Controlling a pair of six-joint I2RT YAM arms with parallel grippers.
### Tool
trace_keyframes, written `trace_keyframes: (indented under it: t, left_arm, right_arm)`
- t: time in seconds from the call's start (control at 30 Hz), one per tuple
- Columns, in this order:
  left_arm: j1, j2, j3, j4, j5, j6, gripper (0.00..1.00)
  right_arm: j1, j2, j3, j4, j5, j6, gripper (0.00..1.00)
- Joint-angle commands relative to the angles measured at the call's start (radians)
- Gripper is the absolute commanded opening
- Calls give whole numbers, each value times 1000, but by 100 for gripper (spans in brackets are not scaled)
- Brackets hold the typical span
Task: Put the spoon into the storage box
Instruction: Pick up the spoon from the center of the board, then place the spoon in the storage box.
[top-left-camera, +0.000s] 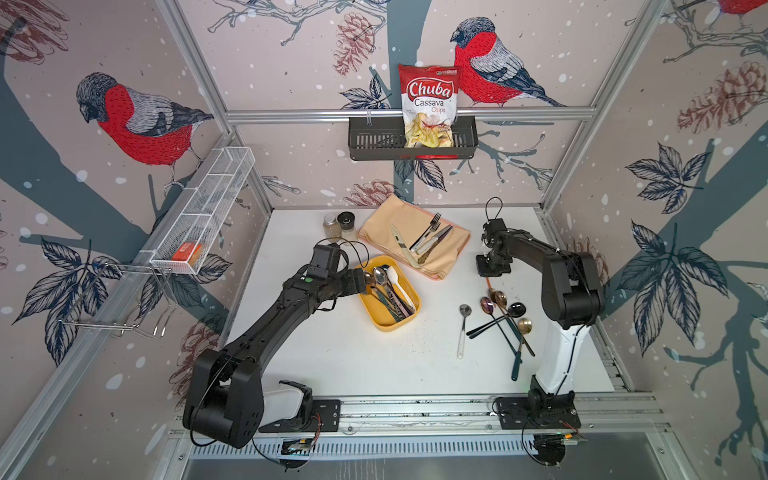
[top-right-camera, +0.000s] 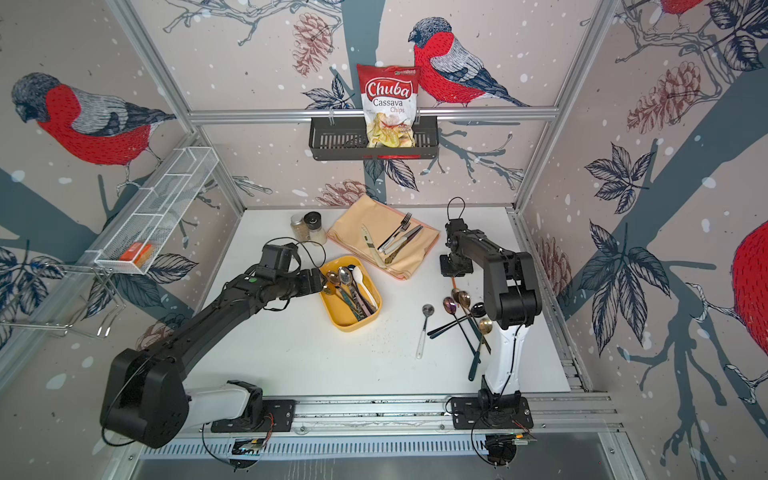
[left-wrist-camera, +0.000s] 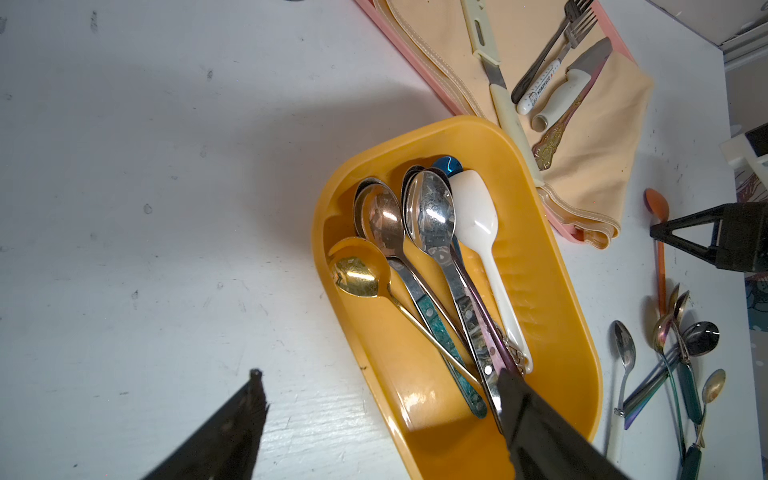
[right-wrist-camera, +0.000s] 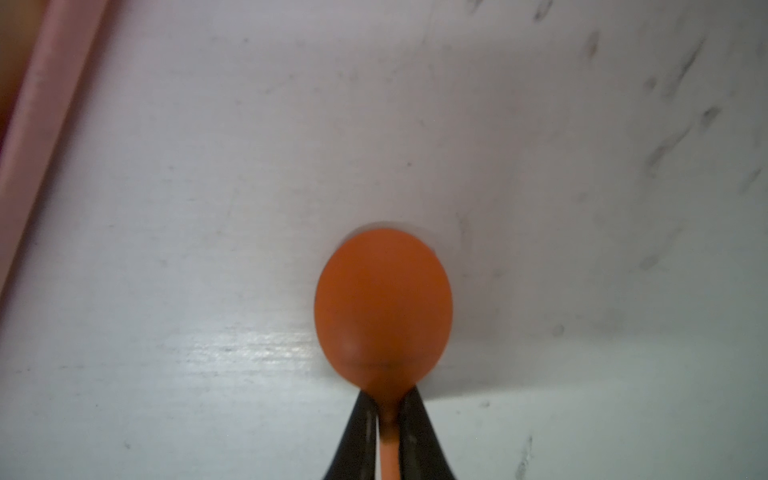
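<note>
The right hand (right-wrist-camera: 384, 401) pinches the neck of the slim orange plastic spoon (right-wrist-camera: 382, 299) down at the white worktop (top-left-camera: 353, 361). The spoon's bowl juts just past the fingertips, well apart from the shallow yellow plastic storage box (top-left-camera: 374, 311). The left hand (left-wrist-camera: 380, 378) gapes wide over that box, holding nothing.

Several spoons (top-left-camera: 380, 276) lie in the storage box (top-left-camera: 376, 313) on the worktop (top-left-camera: 332, 353). Two jars (top-left-camera: 332, 226) stand behind it. Behind and right of it a cloth (top-left-camera: 382, 232) carries cutlery (top-left-camera: 428, 239). A heap of spoons (top-left-camera: 505, 316) sits right of it, and there too my right claw (right-wrist-camera: 388, 409) grips the spoon (right-wrist-camera: 382, 299). My left claw (left-wrist-camera: 380, 374) straddles its left edge.
</note>
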Motion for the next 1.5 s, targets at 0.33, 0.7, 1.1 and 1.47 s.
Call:
trace_keyframes:
  t: [0.33, 0.7, 1.1, 1.47]
  left_arm:
    - [6, -16, -22, 15, -27, 5, 90]
    - [143, -49, -150, 120, 114, -49, 90]
    - [182, -34, -258, 237, 165, -86, 90]
    - [195, -56, -301, 241, 155, -90, 90]
  right_arm:
    - [48, 21, 134, -52, 49, 2, 8]
    - [161, -61, 283, -195, 111, 33, 8]
    - [409, -38, 511, -307, 65, 104, 7]
    - [624, 152, 644, -312, 8, 195, 8]
